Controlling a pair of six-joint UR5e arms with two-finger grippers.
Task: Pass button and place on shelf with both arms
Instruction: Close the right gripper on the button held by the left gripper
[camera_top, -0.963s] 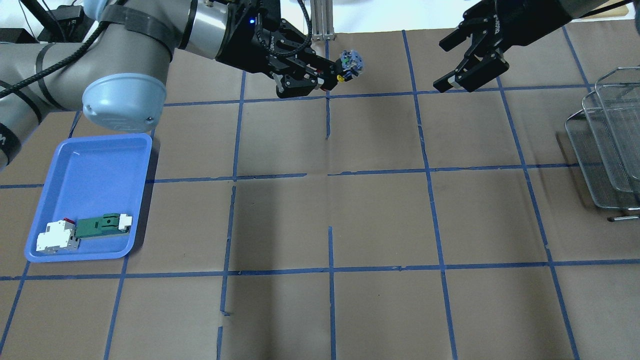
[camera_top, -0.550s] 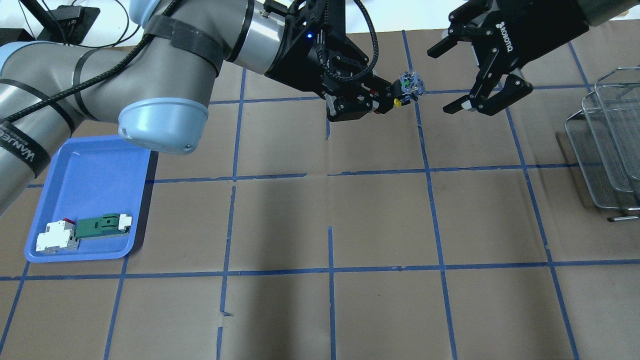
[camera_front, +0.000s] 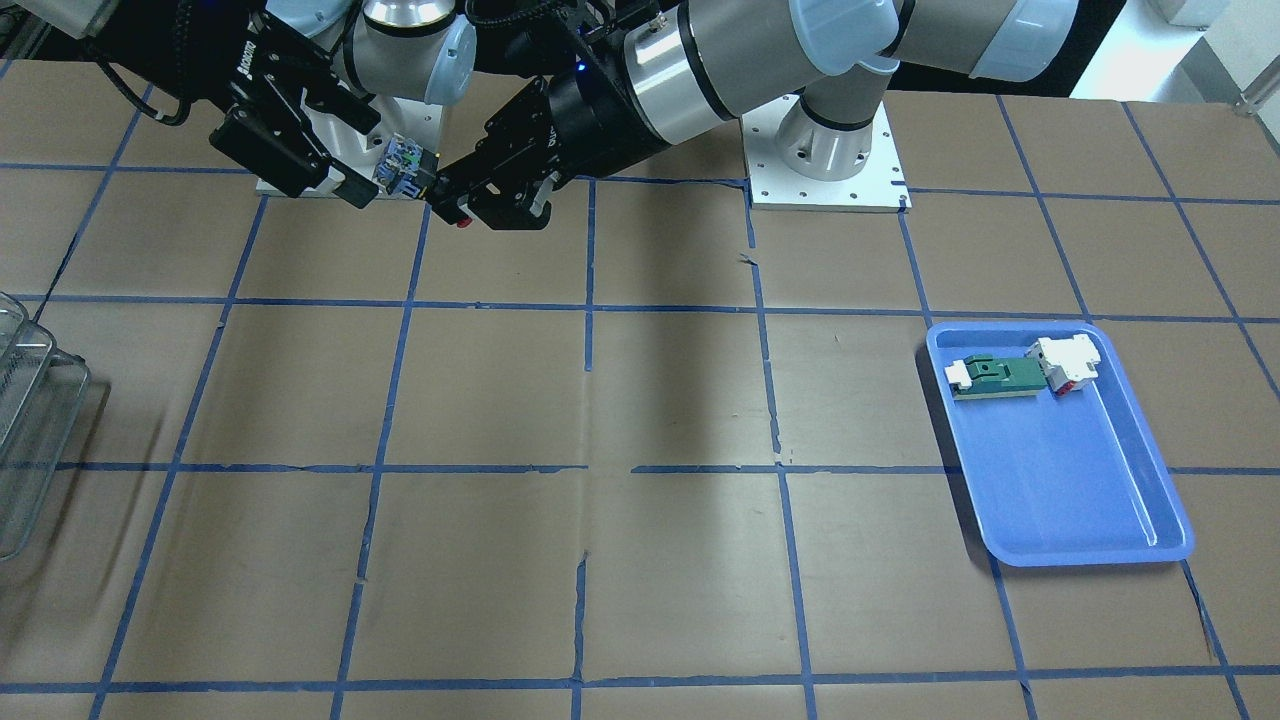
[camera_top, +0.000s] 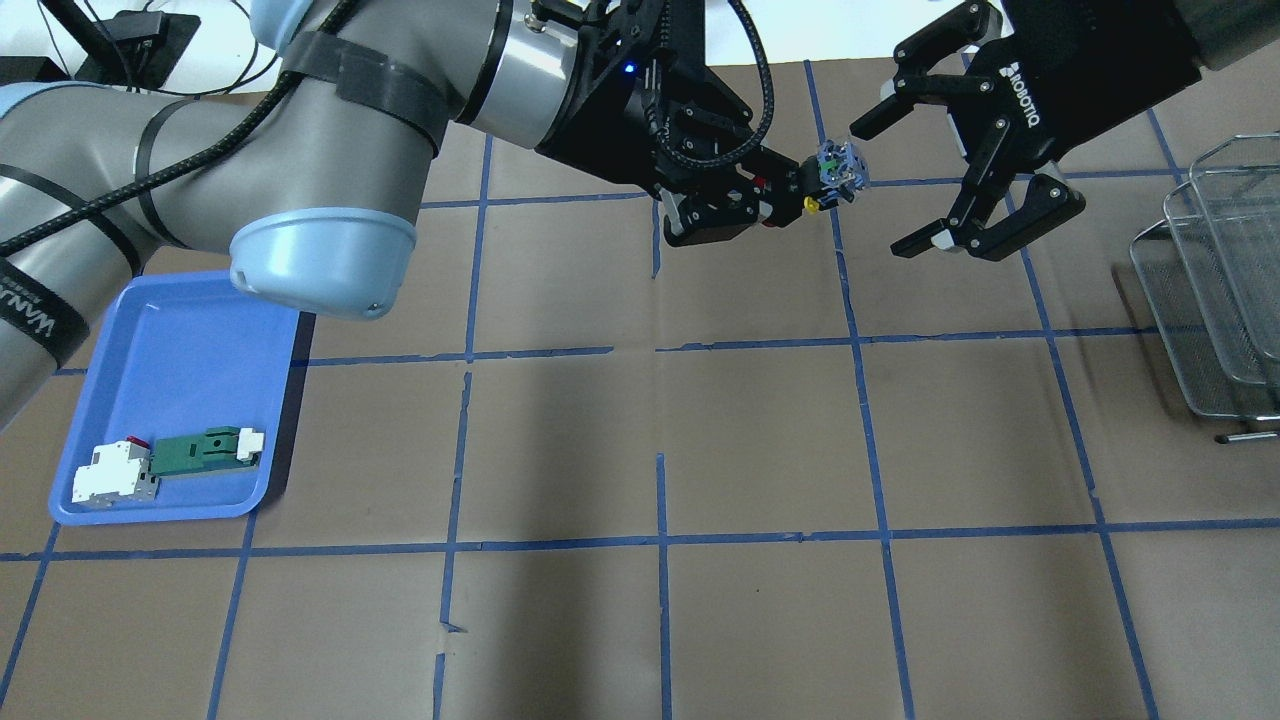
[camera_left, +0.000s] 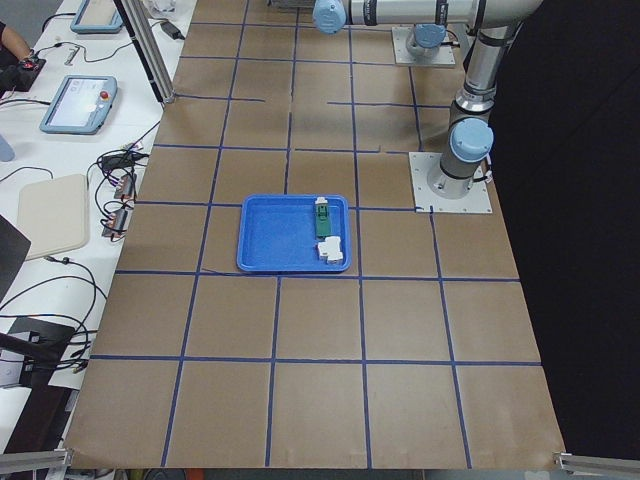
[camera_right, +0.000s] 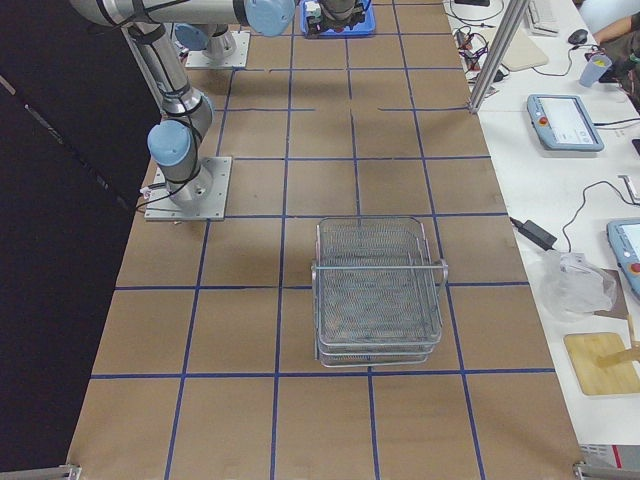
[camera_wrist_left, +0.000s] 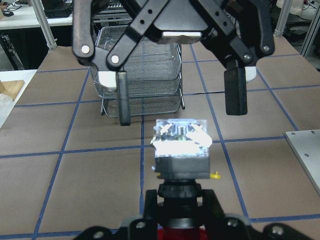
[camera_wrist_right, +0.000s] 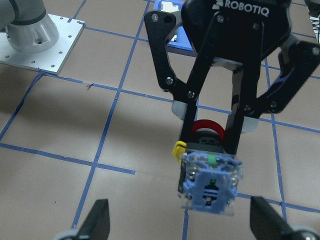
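My left gripper is shut on the button and holds it in the air over the far middle of the table. It grips the black collar, and the blue-and-white block points at my right gripper. The right gripper is open and empty, its fingers just short of the block on either side. In the left wrist view the button sits below the open right fingers. In the right wrist view the block faces the camera, the red cap behind it. The shelf stands at the table's right edge.
A blue tray at the front left holds a green-and-white flat part and a white blocky part. The shelf also shows in the exterior right view. Brown paper with a blue tape grid covers the table.
My left gripper has carried the button to the right, close up to the right gripper. The right gripper has come slightly higher and stays open.
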